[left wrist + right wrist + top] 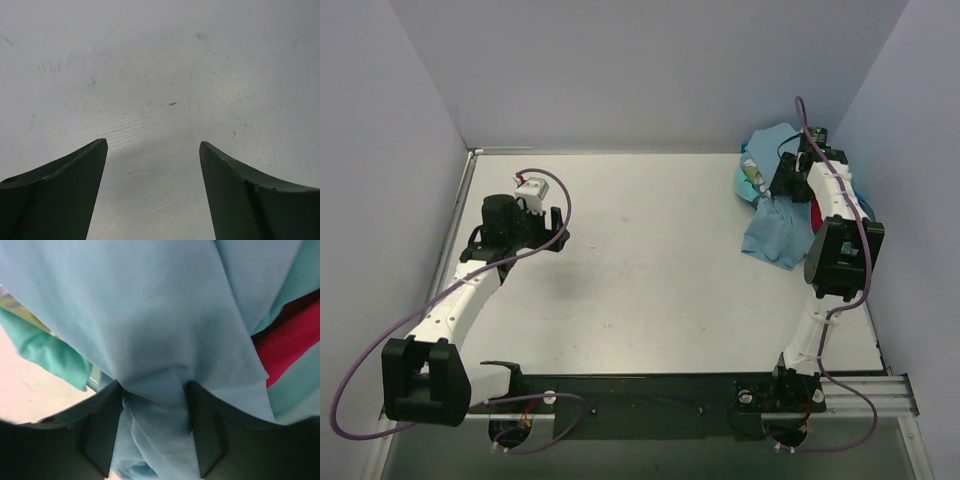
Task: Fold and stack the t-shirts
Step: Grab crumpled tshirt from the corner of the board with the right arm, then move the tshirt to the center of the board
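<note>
The t-shirts lie heaped at the far right of the table. A light sky-blue one spills toward the table's middle, with a deeper blue, a mint-green and a red one around it. My right gripper is pushed down into the heap. In the right wrist view a bunched fold of the sky-blue shirt fills the gap of the right gripper and touches both fingers, which still stand well apart. Mint-green and red cloth flank it. My left gripper hangs open over bare table.
Grey walls close the table at the back, left and right, and the heap sits close to the right wall. A pale teal rim peeks out under the cloth. Both arm bases stand on the black rail at the near edge.
</note>
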`<state>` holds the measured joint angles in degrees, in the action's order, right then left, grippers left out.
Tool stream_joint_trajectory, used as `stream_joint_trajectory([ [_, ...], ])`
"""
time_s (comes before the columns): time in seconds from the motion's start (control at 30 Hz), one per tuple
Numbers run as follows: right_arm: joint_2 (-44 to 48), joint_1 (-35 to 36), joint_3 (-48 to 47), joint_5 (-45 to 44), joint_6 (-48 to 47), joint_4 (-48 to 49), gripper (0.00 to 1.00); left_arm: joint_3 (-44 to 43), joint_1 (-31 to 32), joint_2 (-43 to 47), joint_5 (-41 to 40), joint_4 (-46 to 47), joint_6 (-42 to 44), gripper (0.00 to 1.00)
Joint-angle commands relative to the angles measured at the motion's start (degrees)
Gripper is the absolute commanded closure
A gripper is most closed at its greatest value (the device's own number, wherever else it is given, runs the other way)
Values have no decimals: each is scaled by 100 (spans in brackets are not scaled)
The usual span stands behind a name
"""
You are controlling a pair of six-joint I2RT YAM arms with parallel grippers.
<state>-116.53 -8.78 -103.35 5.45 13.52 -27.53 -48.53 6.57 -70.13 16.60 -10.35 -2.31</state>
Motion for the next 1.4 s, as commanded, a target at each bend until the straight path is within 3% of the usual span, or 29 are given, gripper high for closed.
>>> stream_joint_trajectory([
  [0.0, 113, 306, -212, -902, -306, -701, 61, -200, -59, -18, -43, 24, 204, 15],
  [0.03, 122, 332, -212, -1097, -323, -753, 80, -218, -59, -62, -25, 15, 204, 15],
  [0.1, 279, 385, -221, -1581, -376, -841, 99, -314, -68, -124, 36, 15, 204, 15],
  [0.23, 841, 570, -168, -2556, -727, -842, 100, -455, -85, -185, 282, 111, 354, 15],
  [0.4, 1360, 605, -457, -2970, -991, -842, 100, -446, -85, -229, 352, 244, 345, 15],
  [0.53, 1546, 544, -1221, -3235, -1237, -842, 100, -464, -85, -186, 484, 322, 345, 14],
  [0.63, 1484, 238, -1557, -2536, -1203, -816, 100, -429, -68, -150, 555, 428, 327, 14],
  [0.8, 1309, 104, -881, -935, -1211, -798, 96, -332, -59, -27, 511, 508, 371, 14],
  [0.87, 1308, 209, -591, 92, -1264, -789, 97, -315, -50, -1, 520, 446, 389, 14],
  [1.0, 1492, 578, -273, 221, -1685, -780, 100, -244, -42, 26, 555, 455, 406, 14],
  [1.17, 1826, 982, -1396, 184, -1634, -693, 100, -297, -68, 52, 406, 639, 389, 14],
  [1.27, 2150, 1552, -2240, 613, -1729, -290, 100, -341, -103, 69, 335, 902, 266, 11],
  [1.37, 2643, 2352, -2129, 1421, -2229, 587, 100, -446, -226, 96, 81, 1298, 64, 10],
])
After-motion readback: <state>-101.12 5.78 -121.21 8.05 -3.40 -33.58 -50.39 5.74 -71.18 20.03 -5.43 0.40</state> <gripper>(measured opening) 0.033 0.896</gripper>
